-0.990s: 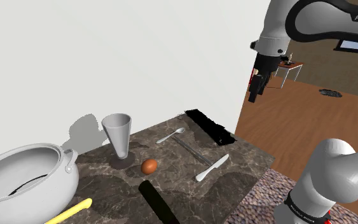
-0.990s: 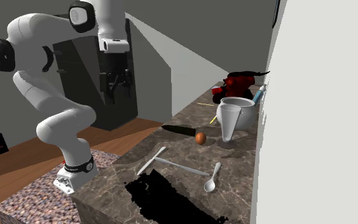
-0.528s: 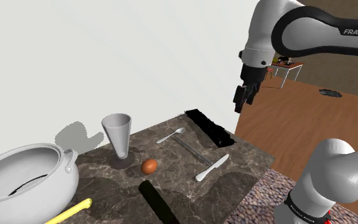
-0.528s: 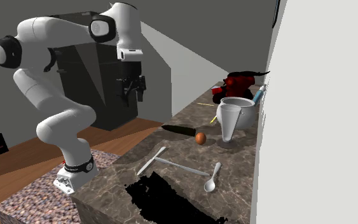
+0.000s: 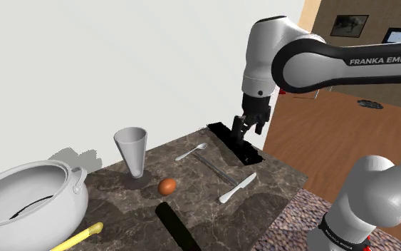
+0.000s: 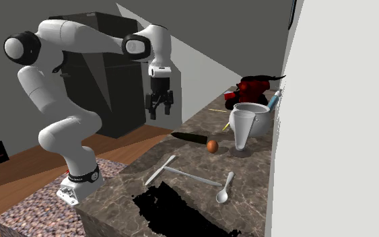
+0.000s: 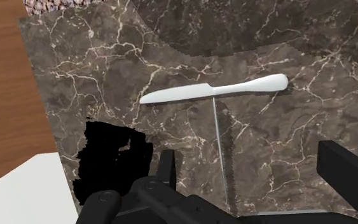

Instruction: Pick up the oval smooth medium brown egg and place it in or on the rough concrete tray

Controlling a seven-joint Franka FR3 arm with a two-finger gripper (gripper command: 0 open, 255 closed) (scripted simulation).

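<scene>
We see our tool (image 5: 247,134) spread wide, empty, by the bench's (image 5: 263,203) edge, well apart from the brown egg (image 5: 167,187).

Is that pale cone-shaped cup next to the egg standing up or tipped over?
Upright: the cup stands on its narrow base, wide mouth facing up, beside the egg.

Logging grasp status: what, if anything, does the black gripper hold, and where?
Nothing: the black two-finger gripper hangs open; the brown oval egg lies apart from it.
</scene>
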